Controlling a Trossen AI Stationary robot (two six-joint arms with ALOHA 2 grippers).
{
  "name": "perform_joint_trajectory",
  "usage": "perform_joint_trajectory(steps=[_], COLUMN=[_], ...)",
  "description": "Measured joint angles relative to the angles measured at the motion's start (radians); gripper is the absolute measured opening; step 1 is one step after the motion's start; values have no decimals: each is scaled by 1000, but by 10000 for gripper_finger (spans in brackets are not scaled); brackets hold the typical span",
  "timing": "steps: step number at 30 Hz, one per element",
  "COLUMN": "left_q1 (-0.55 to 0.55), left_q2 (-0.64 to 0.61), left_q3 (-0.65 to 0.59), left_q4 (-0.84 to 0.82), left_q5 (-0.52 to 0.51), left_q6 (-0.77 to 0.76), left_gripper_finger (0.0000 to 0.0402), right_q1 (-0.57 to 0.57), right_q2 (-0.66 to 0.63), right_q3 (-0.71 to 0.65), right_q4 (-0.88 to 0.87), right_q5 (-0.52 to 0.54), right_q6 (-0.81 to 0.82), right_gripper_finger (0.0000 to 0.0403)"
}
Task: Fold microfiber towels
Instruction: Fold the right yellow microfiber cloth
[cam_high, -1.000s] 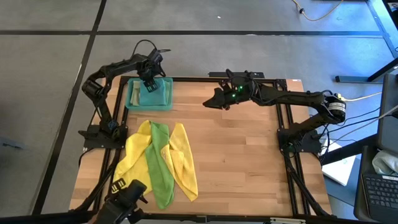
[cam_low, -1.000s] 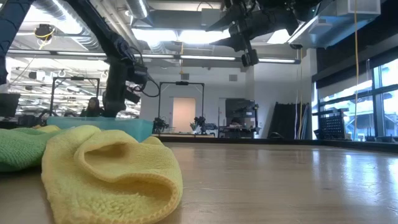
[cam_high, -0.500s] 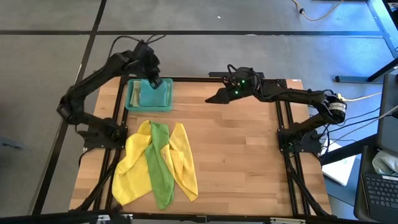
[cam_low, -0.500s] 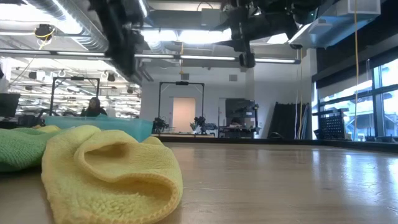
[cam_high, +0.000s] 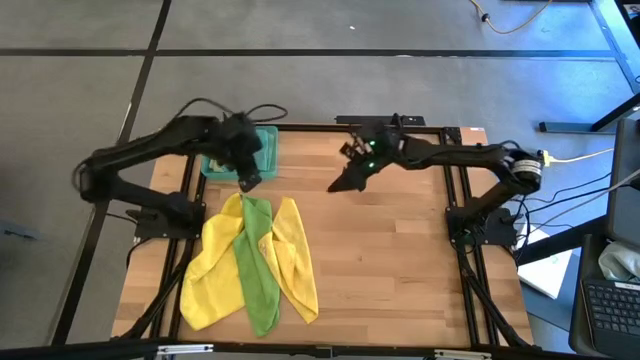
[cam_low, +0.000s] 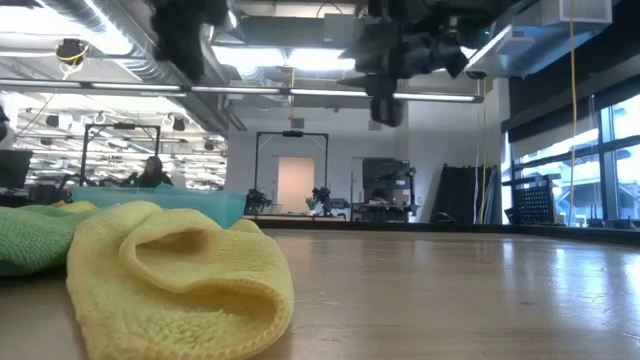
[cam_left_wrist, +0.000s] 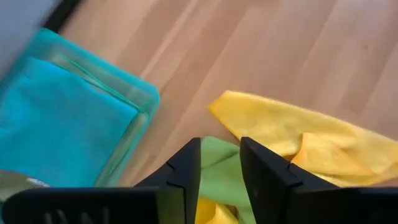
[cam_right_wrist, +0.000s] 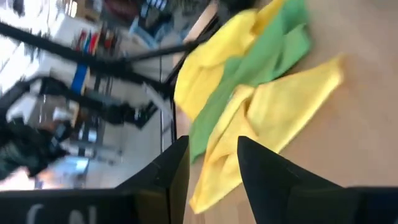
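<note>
Two yellow towels (cam_high: 292, 262) and a bright green towel (cam_high: 256, 262) lie crumpled together on the counter (cam_high: 400, 260), near its left front. A teal towel (cam_left_wrist: 59, 124) rests folded in the tray (cam_high: 268, 148) (far left corner). The left tool (cam_high: 249, 183) hovers between tray and pile, fingers slightly parted, empty. The right tool (cam_high: 345, 184) hangs mid-counter, likewise parted and empty.

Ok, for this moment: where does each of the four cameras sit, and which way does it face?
High view: overhead, straight down on the wooden table; both dark arms show, left gripper and right gripper.
Low view: table height, level across into the room; arms overhead.
Left wrist view: looks down past its own fingers at the translucent teal tray.
Right wrist view: looks past its own fingers across the table.
Shared: both wrist views show the bright green towel between the yellow towels.
</note>
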Motion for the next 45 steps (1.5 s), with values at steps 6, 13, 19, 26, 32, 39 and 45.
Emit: perform_joint_trajectory(steps=[6,13,19,26,32,39,45], left_q1=[-135,-235,-305,-344,-379,-379,-379], left_q2=[-210,-345,-384,-439,-477,-500,-499], left_q3=[-45,-175,-298,-415,-420,-420,-420], left_q4=[114,211,240,317,318,317,318], left_q5=[-45,-80,-83,-52,-50,-79,-81], left_q6=[-191,-347,-359,-356,-361,-362,-371], left_gripper_finger=[102,102,102,102,102,102,102], right_q1=[116,187,237,298,305,304,313], right_q2=[172,441,629,759,791,818,817], right_q3=[233,512,633,734,755,753,746], right_q4=[-129,-251,-313,-309,-311,-379,-378], right_q5=[62,132,73,152,268,186,177], right_q6=[-193,-280,-309,-311,-309,-316,-329], right_gripper_finger=[138,138,138,138,138,138,138])
